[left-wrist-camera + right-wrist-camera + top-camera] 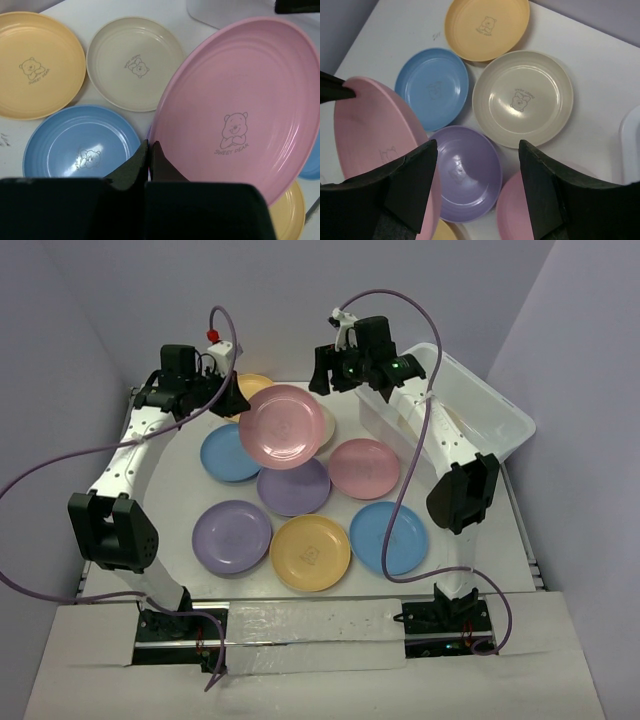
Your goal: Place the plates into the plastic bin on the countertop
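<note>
My left gripper [234,400] is shut on the rim of a pink plate [283,426] and holds it tilted above the other plates. In the left wrist view the fingertips [149,146] pinch the near edge of that pink plate [240,100]. My right gripper [335,375] hangs open by the plate's far side, between it and the plastic bin [480,405]. In the right wrist view the pink plate [370,130] stands just left of my open right gripper [477,155], with nothing between the fingers. Several plates lie flat on the countertop [500,530].
On the table lie a yellow plate [255,386], a beige plate [522,97], a blue plate [226,452], a purple plate [293,488], a second pink plate [364,468], and in front a purple plate [232,536], a yellow plate [310,553] and a blue plate [388,538]. Walls close in on three sides.
</note>
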`<state>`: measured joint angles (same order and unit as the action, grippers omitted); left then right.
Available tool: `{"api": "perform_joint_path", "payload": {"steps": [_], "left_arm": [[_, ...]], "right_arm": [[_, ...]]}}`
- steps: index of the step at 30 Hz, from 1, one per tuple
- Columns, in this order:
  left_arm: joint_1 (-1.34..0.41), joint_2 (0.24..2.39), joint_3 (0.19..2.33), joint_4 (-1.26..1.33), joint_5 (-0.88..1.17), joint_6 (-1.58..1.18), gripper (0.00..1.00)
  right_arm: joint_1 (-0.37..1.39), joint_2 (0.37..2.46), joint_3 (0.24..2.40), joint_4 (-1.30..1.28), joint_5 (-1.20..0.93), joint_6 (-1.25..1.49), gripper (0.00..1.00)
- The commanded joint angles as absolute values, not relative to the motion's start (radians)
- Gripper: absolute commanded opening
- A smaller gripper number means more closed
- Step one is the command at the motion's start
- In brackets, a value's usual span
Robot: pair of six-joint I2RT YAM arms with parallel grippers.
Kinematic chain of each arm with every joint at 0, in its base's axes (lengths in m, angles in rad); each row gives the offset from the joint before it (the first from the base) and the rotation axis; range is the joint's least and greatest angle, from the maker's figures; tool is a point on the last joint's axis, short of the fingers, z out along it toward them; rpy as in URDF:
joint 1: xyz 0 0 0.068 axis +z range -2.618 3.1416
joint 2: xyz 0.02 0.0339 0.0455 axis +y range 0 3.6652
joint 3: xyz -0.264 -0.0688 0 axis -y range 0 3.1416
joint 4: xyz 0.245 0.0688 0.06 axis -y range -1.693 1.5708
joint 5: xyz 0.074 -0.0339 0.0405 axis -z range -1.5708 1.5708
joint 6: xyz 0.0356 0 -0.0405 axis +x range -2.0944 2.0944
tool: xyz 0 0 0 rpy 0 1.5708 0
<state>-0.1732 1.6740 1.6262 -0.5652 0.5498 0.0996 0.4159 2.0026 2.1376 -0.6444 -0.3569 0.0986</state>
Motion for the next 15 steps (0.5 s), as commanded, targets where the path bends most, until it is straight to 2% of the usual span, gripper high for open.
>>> {"api": "perform_joint_path", "payload": {"steps": [1, 8, 15], "left_arm": [[-0.195, 1.687, 1.694, -0.548, 0.607, 0.103, 0.0], [-0.208, 1.707, 1.698, -0.559, 0.606, 0.11, 0.0], [-0.211, 1.711, 1.674, -0.569, 0.603, 0.127, 0.0]], "right_arm": [[0.419, 2.003, 2.136, -0.683, -0.402, 0.028, 0.72], [0.417, 1.943, 2.069, -0.649, -0.5, 0.014, 0.73], [0.371, 1.962, 2.135, -0.641, -0.543, 0.117, 0.73]]}}
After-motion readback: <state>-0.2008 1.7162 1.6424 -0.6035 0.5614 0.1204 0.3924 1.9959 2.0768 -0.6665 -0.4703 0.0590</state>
